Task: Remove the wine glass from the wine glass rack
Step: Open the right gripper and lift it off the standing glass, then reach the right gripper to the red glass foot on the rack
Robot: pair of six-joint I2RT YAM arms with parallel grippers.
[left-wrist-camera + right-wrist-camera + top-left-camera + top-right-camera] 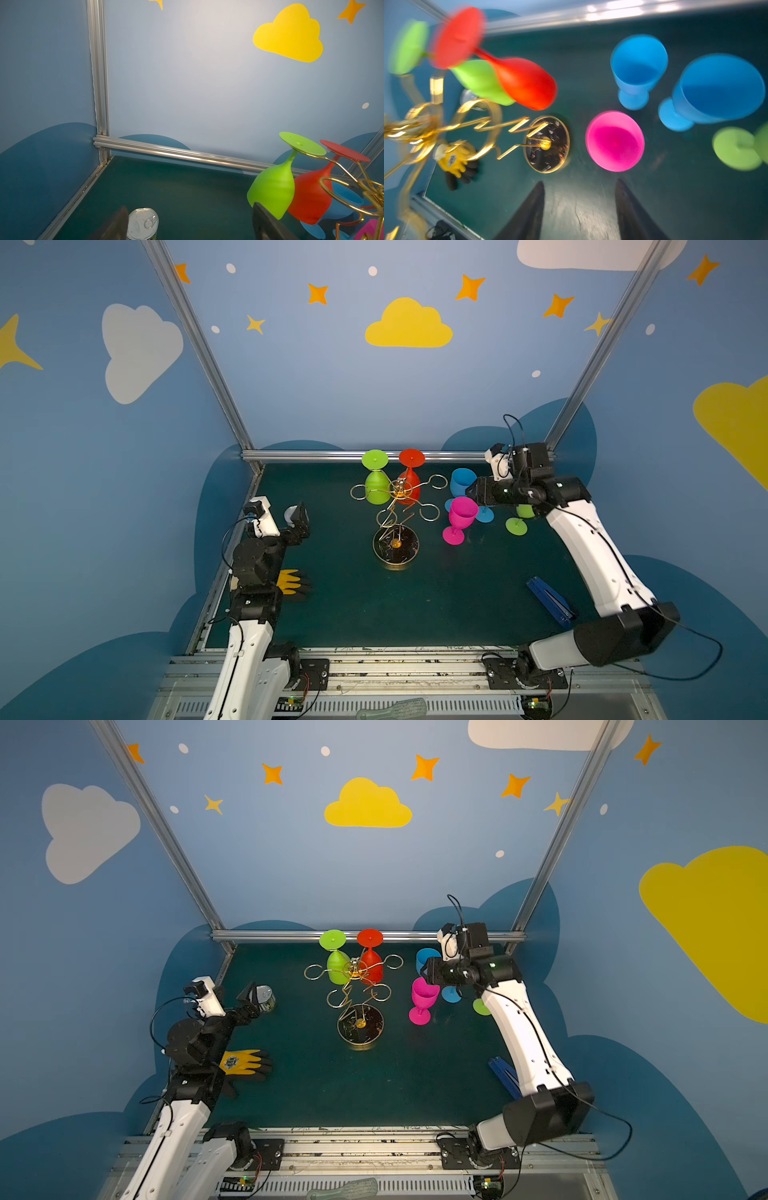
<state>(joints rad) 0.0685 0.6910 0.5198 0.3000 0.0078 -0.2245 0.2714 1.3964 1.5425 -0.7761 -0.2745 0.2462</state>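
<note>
Starting at the front edge, a yellow glove (243, 1061) lies on the green mat (436, 601) beside the left arm, and a blue tool (548, 599) lies beside the right arm; neither matters to the job. Farther in, the left gripper (251, 997) has its jaws wide with nothing between them, its tips just short of a tin can (266, 997) at the left edge. In the middle stands the rack (395, 547) on its round dark base, its looped wire arms spreading at the top. To the right of it a pink glass (460, 516) stands upright on the mat, off the rack, with two blue glasses (462, 482) close behind it. The right gripper (579, 185) hangs above and just beside the pink glass. The wrist view shows its jaws parted with only bare mat between them, so it holds nothing.

Farthest back, two glasses are still on the rack: a green glass (376, 488) and a red glass (409, 483). Both hang upside down side by side on the far arms, foot resting on a loop and bowl below. Their long axis runs roughly up and down, leaning a little.

The red glass is the one toward the right gripper. It lies to that gripper's left at about the same depth, with an empty loop between them. The green glass is on the left gripper's side but well apart from it. In my judgement the right arm is the nearer one. The red glass would have to slide outward along its wire arm, away from the pole, before it comes free.
</note>
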